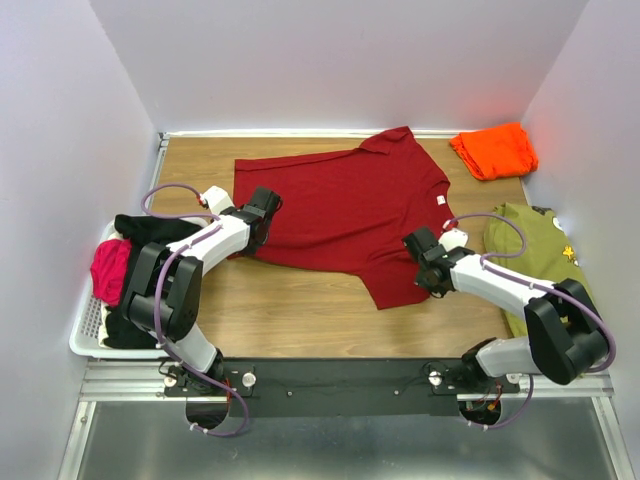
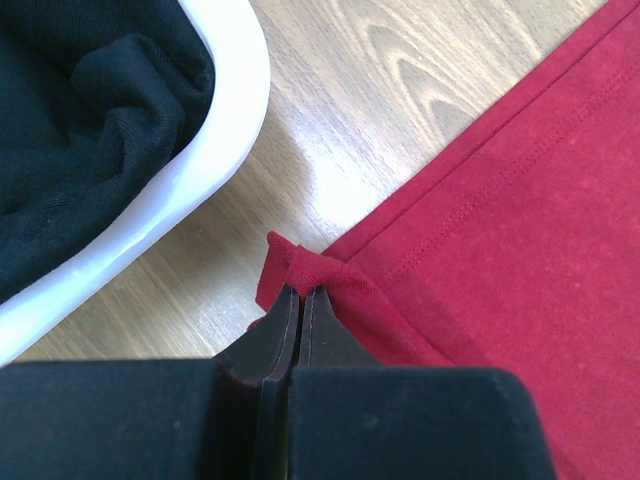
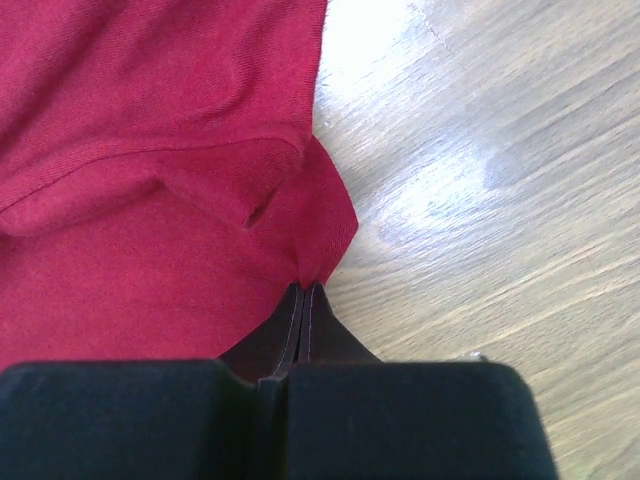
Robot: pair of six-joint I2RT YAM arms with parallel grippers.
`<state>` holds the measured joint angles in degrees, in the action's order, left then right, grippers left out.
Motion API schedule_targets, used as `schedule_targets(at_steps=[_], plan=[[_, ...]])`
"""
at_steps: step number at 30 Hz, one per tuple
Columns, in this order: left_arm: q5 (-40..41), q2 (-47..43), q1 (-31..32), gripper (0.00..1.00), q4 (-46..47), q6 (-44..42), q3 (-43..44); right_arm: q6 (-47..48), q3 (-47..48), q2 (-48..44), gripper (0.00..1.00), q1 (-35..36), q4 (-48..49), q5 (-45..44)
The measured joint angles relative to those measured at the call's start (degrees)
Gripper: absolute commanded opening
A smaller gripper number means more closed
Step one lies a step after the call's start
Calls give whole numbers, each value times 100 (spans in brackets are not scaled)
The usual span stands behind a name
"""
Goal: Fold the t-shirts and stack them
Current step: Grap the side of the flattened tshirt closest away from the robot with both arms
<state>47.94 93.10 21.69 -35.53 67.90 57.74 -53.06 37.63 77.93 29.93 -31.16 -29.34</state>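
A dark red t-shirt (image 1: 345,205) lies spread across the middle of the table, with a white neck label (image 1: 437,201) near its right edge. My left gripper (image 1: 262,212) is shut on the shirt's left hem corner (image 2: 300,270). My right gripper (image 1: 422,256) is shut on a bunched edge of the shirt (image 3: 320,235) at its right side, by the near sleeve. A folded bright orange t-shirt (image 1: 493,150) lies at the far right corner.
A white basket (image 1: 88,335) at the left holds black and pink clothes; its rim shows in the left wrist view (image 2: 190,190). An olive green shirt (image 1: 540,250) lies at the right, partly under my right arm. Walls close in on three sides.
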Motion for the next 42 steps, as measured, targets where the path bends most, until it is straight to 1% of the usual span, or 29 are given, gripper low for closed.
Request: schedule_targets(at_steps=[5, 10, 13, 14, 16, 17, 19, 20, 23, 27, 32, 35, 42], plan=[[0, -4, 0, 0, 35, -42, 0, 81, 269, 28, 1, 101, -249, -4], [0, -4, 0, 0, 44, -66, 0, 214, 1023, 417, 1, 389, -503, -225], [-2, -4, 0, 0, 50, -72, 0, 369, 1600, 807, 11, 533, -590, -382], [-2, -4, 0, 0, 55, -76, 0, 413, 1764, 911, 16, 566, -584, -415], [-2, -4, 0, 0, 57, -83, 0, 485, 2011, 1139, 22, 643, -586, -470], [-2, -4, 0, 0, 57, -85, 0, 531, 2146, 1270, 27, 682, -616, -503], [-2, -4, 0, 0, 61, -87, 0, 612, 2369, 1528, 31, 767, -612, -568], [-2, -4, 0, 0, 61, -90, 0, 678, 2577, 1790, 33, 848, -614, -597], [-4, -4, 0, 0, 66, -105, 0, 831, 2870, 2267, 35, 1019, -538, -603], [-4, -4, 0, 0, 70, -111, 0, 1038, 2962, 2498, 35, 1126, -409, -577], [-4, -4, 0, 0, 76, -146, 0, 1180, 2979, 2511, 36, 1139, -302, -573], [-4, -4, 0, 0, 79, -168, 0, 1209, 2962, 2380, 38, 1139, -293, -595], [-7, -4, 0, 0, 101, -192, 0, 1104, 2649, 1362, 38, 1137, -299, -654]])
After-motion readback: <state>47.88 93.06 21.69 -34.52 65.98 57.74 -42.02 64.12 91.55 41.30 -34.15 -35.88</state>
